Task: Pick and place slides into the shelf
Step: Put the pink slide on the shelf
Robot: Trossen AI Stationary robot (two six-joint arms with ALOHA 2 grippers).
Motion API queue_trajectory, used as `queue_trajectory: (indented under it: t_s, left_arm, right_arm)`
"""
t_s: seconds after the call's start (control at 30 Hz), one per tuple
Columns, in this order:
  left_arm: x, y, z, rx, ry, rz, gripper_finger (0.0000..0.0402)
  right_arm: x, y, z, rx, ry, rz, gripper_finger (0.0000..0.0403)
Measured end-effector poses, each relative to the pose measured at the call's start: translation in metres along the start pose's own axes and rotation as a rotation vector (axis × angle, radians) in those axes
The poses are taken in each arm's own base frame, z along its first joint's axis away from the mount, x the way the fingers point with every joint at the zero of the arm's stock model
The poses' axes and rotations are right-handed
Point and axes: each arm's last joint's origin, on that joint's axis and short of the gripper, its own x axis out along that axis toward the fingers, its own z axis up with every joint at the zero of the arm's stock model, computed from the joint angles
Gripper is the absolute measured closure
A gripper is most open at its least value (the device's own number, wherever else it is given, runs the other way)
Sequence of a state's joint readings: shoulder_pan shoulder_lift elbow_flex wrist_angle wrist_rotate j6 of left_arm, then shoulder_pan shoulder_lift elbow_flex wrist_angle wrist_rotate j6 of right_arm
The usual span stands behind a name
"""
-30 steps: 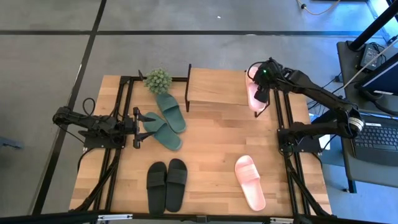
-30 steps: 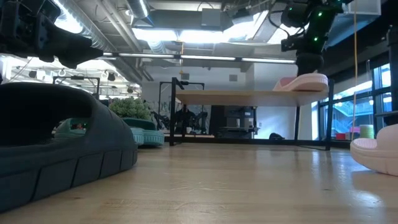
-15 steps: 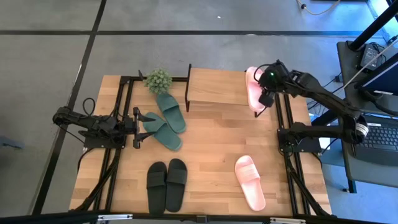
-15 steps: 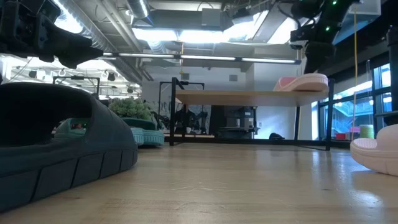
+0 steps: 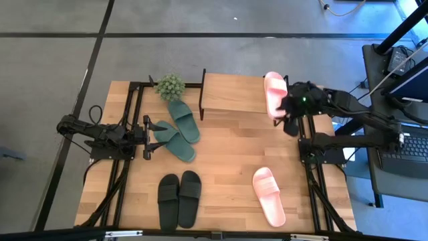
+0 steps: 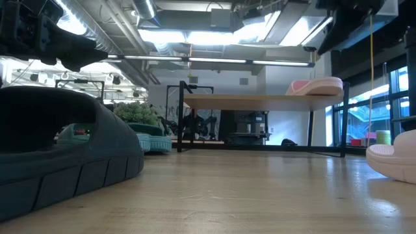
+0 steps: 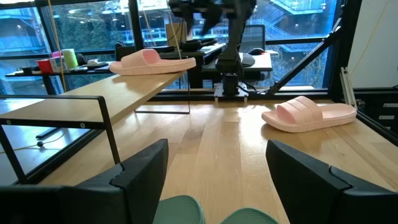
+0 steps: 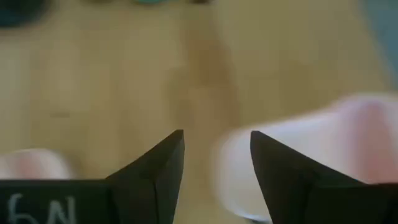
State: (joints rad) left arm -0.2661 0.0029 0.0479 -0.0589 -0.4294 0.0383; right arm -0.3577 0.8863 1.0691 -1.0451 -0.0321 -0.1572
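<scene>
One light pink slide (image 5: pixel 274 94) lies flat on the right end of the shelf's plank top (image 5: pixel 231 94), strap up; it also shows in the low view (image 6: pixel 317 86) and the left wrist view (image 7: pixel 152 61). Its mate (image 5: pixel 269 195) lies on the table near the right front. My right gripper (image 5: pixel 289 117) is open, just right of the shelf's right end, off the slide. The dark green slides (image 5: pixel 177 130) lie left of centre, with my open left gripper (image 5: pixel 148 134) level at their left, touching nothing. The black pair (image 5: pixel 179 198) lies by the near edge.
A small potted plant (image 5: pixel 170 86) stands at the shelf's far left corner. The shelf's thin black side frames (image 5: pixel 202 94) rise from the table. Bare wood lies between the shelf and the pink slide on the table. Black arm mounts run along both table sides.
My right gripper has come off the pink slide on the shelf's right end, risen, and swung toward the table's right and near side. The slide stays lying on the plank. The left arm has kept still.
</scene>
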Motion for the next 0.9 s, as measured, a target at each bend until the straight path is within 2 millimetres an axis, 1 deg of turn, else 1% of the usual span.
queue_trajectory:
  t_s: [0.2, 0.37, 0.43, 0.5, 0.6, 0.7, 0.8, 0.9]
  left_arm:
    - [0.0, 0.0, 0.0, 0.0, 0.0, 0.0, 0.0138]
    - [0.0, 0.0, 0.0, 0.0, 0.0, 0.0, 0.0138]
    - [0.0, 0.0, 0.0, 0.0, 0.0, 0.0, 0.0138]
    - [0.0, 0.0, 0.0, 0.0, 0.0, 0.0, 0.0138]
    - [0.0, 0.0, 0.0, 0.0, 0.0, 0.0, 0.0138]
    - [0.0, 0.0, 0.0, -0.001, 0.0, 0.0, 0.0138]
    - [0.0, 0.0, 0.0, -0.001, 0.0, 0.0, 0.0138]
    - [0.0, 0.0, 0.0, -0.001, 0.0, 0.0, 0.0138]
  right_arm:
    - [0.01, 0.039, 0.009, -0.042, 0.023, 0.186, 0.0217]
    - [0.022, 0.083, 0.016, -0.138, 0.032, 0.327, 0.0217]
    - [0.027, 0.102, 0.018, -0.161, 0.034, 0.353, 0.0217]
    - [0.032, 0.121, 0.016, -0.174, 0.06, 0.339, 0.0217]
    - [0.042, 0.15, 0.009, -0.2, 0.124, 0.323, 0.0217]
    - [0.051, 0.184, -0.003, -0.215, 0.189, 0.351, 0.0217]
    - [0.059, 0.218, -0.018, -0.221, 0.242, 0.379, 0.0217]
    - [0.064, 0.246, -0.036, -0.237, 0.289, 0.374, 0.0217]
